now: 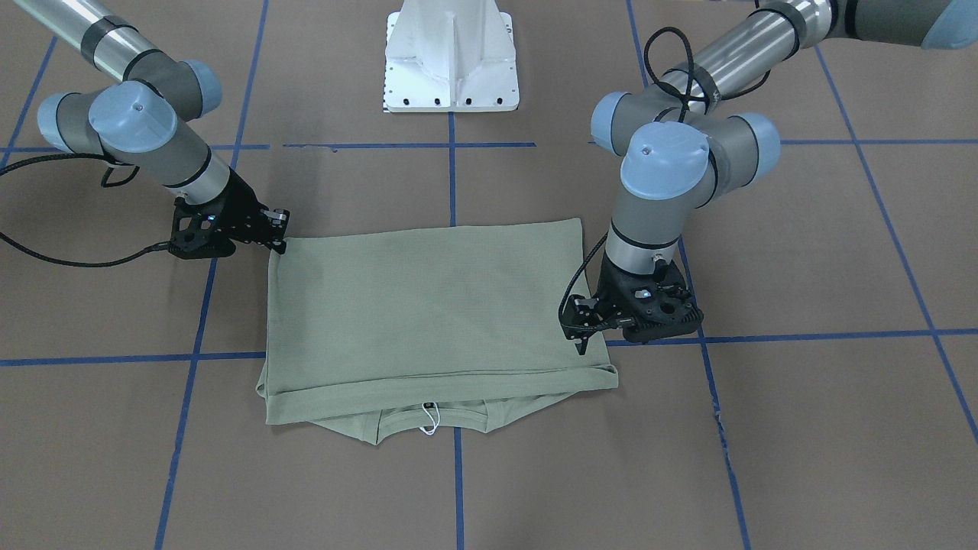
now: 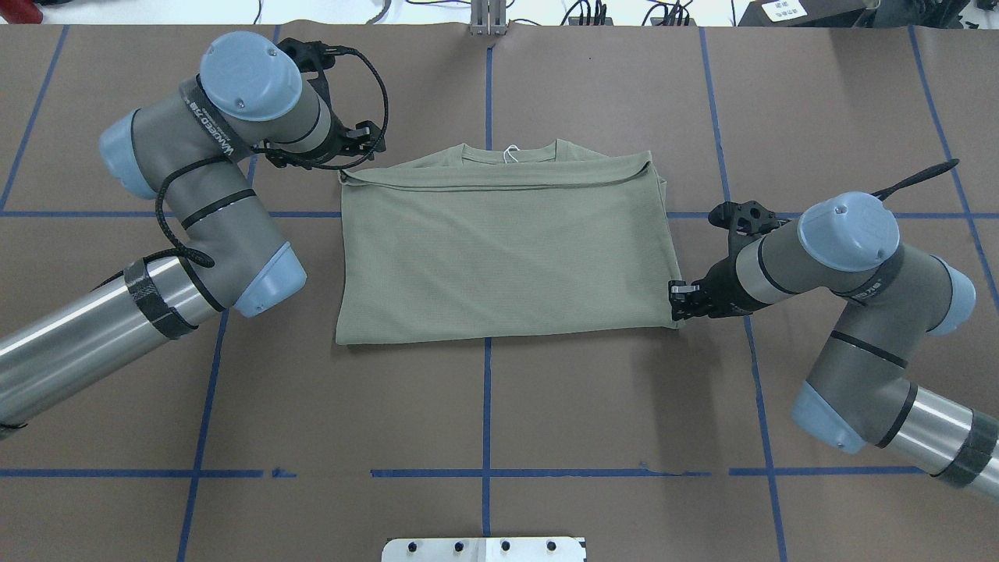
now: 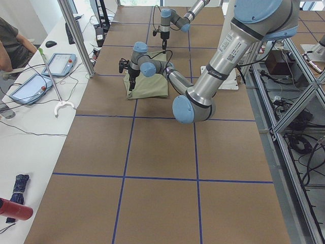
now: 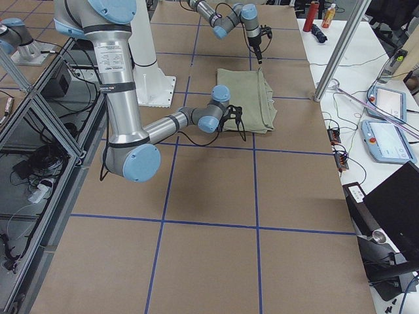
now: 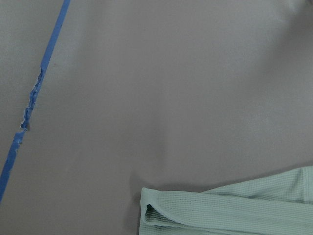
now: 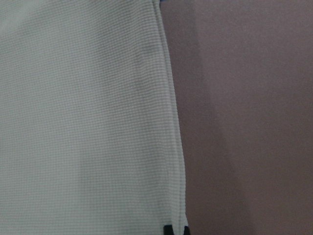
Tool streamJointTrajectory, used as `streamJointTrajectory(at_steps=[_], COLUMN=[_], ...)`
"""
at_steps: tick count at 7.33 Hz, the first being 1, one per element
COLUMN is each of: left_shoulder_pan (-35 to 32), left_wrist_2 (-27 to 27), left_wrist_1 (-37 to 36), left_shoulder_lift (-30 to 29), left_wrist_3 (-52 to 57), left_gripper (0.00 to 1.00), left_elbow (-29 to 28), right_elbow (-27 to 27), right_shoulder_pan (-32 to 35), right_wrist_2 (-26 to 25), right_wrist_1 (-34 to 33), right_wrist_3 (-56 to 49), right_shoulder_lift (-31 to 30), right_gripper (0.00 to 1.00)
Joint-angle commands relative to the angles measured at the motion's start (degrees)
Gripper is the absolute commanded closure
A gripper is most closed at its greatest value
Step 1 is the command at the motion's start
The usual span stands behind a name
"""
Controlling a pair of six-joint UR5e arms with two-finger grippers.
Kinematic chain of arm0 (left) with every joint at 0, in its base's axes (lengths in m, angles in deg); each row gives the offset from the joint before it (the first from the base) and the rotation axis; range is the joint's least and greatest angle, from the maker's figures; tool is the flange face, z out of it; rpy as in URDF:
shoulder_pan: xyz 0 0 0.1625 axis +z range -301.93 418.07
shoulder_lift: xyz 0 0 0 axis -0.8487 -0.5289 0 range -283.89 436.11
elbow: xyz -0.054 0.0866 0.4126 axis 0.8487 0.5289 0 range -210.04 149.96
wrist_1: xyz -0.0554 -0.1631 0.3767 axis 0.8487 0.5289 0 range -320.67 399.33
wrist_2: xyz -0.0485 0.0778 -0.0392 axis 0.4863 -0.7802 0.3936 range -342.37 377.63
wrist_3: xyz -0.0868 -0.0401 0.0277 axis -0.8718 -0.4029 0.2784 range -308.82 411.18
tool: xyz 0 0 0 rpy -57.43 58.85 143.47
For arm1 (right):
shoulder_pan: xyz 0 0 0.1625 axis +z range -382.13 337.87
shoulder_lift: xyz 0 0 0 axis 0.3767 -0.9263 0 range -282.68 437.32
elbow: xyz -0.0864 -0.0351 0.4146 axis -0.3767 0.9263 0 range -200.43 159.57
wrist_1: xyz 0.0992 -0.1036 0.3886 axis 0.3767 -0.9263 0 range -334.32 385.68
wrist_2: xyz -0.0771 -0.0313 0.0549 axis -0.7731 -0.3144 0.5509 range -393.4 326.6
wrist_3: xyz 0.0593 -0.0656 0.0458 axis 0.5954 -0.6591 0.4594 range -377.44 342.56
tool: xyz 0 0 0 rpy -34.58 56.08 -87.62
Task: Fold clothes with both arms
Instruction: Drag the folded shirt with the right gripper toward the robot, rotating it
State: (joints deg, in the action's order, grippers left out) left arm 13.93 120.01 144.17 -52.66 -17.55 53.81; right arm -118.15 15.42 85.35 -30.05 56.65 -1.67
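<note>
The sage-green shirt [image 1: 428,305] [image 2: 499,250] lies folded into a rectangle, its hem laid up to the collar [image 1: 432,418] with the white tag showing. My left gripper [image 1: 581,332] [image 2: 355,152] hovers at the shirt's far-left corner and looks open. The left wrist view shows that corner [image 5: 234,210] but no fingers. My right gripper [image 1: 279,233] [image 2: 676,300] sits at the near-right corner. In the right wrist view its fingertips [image 6: 168,230] pinch the shirt's side edge [image 6: 78,117].
The white pedestal base [image 1: 451,61] stands at the robot's side of the brown table, which is gridded with blue tape [image 2: 485,406]. A side bench [image 3: 30,117] holds tablets and cables, and a person's arm [image 3: 10,46] shows beyond it.
</note>
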Motion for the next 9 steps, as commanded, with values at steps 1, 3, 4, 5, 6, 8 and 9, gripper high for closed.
streamJointTrajectory(at_steps=[1, 3, 4, 5, 6, 8, 9], left_shoulder_pan=[0.0, 0.0, 0.0, 0.2, 0.3, 0.5, 0.9], left_wrist_2=[-0.1, -0.2, -0.9, -1.0, -1.3, -2.1, -2.0], left_wrist_1=[-0.1, -0.1, -0.1, -0.1, -0.2, -0.3, -0.3], left_shoulder_lift=[-0.1, -0.1, -0.1, -0.2, -0.1, -0.1, -0.1], left_wrist_3=[0.0, -0.1, -1.0, -1.2, -1.3, -1.3, -1.4], left_gripper=[0.01, 0.01, 0.01, 0.01, 0.01, 0.01, 0.01], left_elbow=[0.1, 0.2, 0.3, 0.6, 1.1, 1.8, 2.5], right_elbow=[-4.1, -15.5, -20.1, -23.5, -25.5, -25.9, -27.0], right_shoulder_pan=[-1.5, -7.4, -11.9, -17.7, -23.6, -31.5, -31.9], right_wrist_2=[0.1, 2.2, 3.9, 3.9, 3.9, 3.9, 3.9], right_wrist_1=[0.1, -0.1, -0.1, 0.0, 0.2, 0.6, 0.7], right_wrist_3=[0.0, 0.6, 4.1, 6.7, 7.6, 13.1, 13.1], right_shoulder_lift=[-3.1, -13.0, -17.6, -21.3, -25.0, -25.8, -25.8], right_gripper=[1.00, 1.00, 1.00, 1.00, 1.00, 0.80, 0.01])
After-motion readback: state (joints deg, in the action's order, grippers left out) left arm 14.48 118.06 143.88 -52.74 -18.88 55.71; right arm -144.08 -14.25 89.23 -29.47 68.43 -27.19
